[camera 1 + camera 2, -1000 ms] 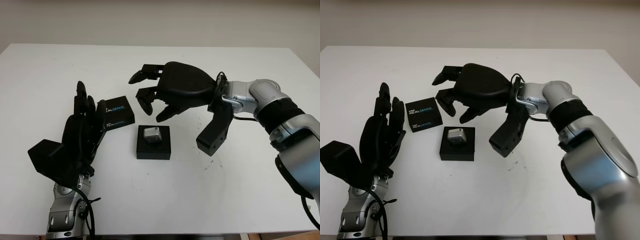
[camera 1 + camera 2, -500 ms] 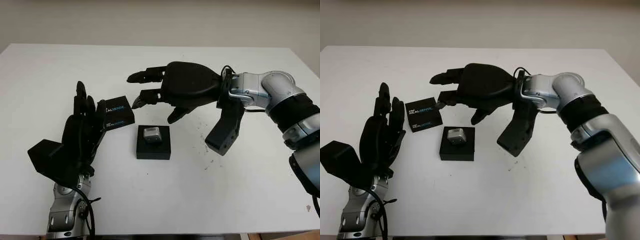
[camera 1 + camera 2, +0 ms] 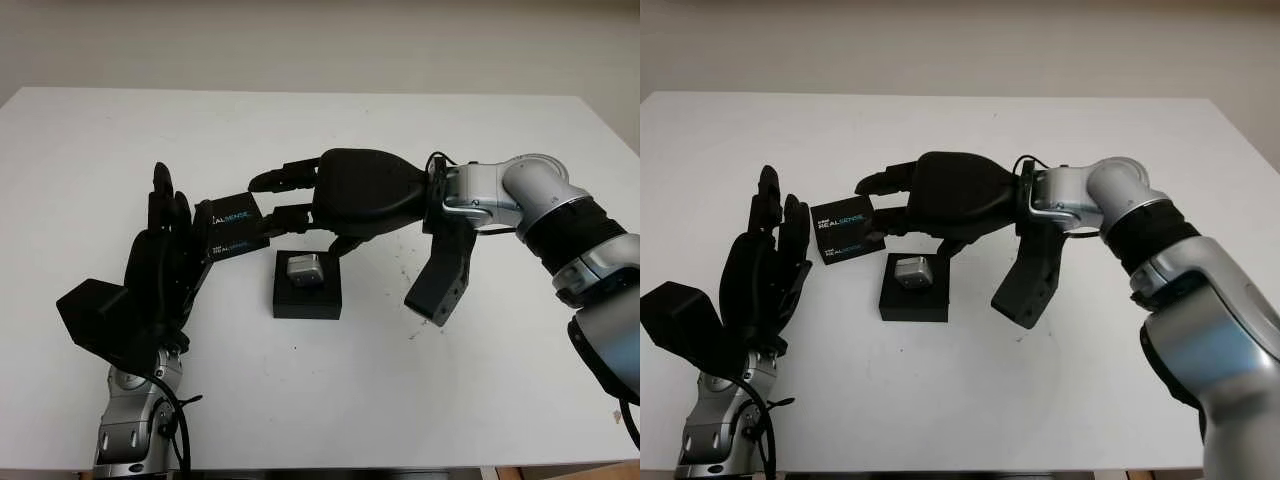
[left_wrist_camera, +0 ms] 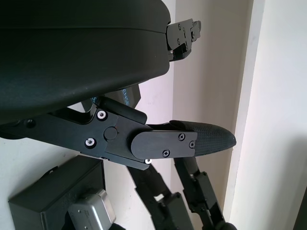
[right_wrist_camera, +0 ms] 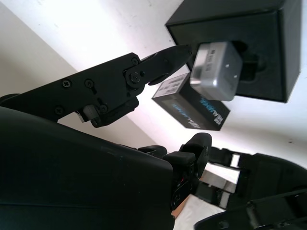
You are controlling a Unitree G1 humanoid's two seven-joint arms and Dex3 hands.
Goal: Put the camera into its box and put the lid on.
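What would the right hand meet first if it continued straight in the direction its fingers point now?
Probably the lid: the right hand, open, points at it from above the box holding the camera. Height is unclear; it could pass over toward the left hand.

— Where is the camera (image 3: 303, 268) sitting?

— It is a small silver-grey block with rounded corners, and it is sitting in the recess of the box (image 3: 307, 298), standing a little proud of the rim and tilting slightly.

— And the box itself?

— It is a black, roughly square, open-topped base, lying flat on the white surface (image 3: 330, 400).

— Is the lid (image 3: 232, 225) sitting on the box?

— No. The lid is lying on the surface just beside the box, off its far-left corner, not touching it. It is a black box-shaped piece showing white and blue lettering on its top and front, and it is sitting turned at a slight angle to the box.
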